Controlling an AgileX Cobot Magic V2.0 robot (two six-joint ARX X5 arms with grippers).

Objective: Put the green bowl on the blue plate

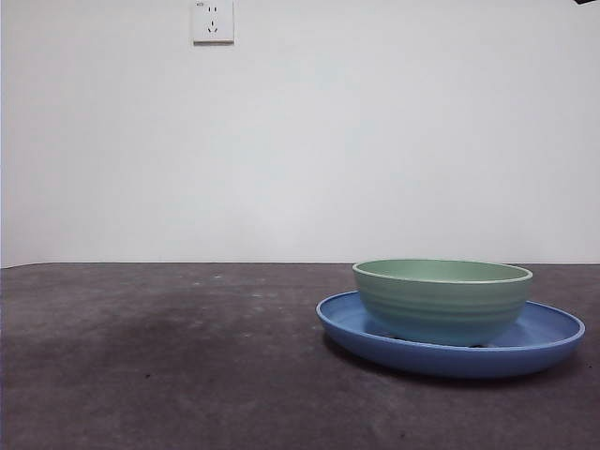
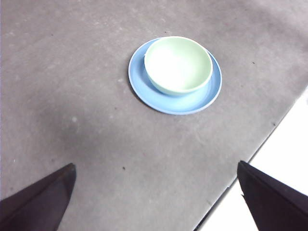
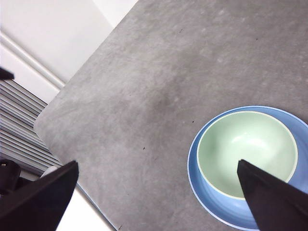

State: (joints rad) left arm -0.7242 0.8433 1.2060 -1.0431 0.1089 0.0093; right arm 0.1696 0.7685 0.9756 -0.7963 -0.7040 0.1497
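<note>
The pale green bowl (image 1: 442,300) sits upright inside the blue plate (image 1: 548,333) on the right side of the grey table. Both wrist views look down on the pair: green bowl (image 2: 178,64) on blue plate (image 2: 144,86), and green bowl (image 3: 247,151) on blue plate (image 3: 202,195). My left gripper (image 2: 156,197) is open, high above the table and well away from the bowl, holding nothing. Above the table beside the plate, my right gripper (image 3: 156,197) is open and empty, one jaw overlapping the bowl's edge in its view.
A grey mat (image 1: 169,356) covers the table, ending at an edge (image 2: 250,149) with white floor beyond. A rounded table corner (image 3: 43,127) and a slatted panel (image 3: 19,134) show in the right wrist view. A wall socket (image 1: 213,21) is on the white wall. A black arm tip (image 1: 588,2) shows at the top right corner.
</note>
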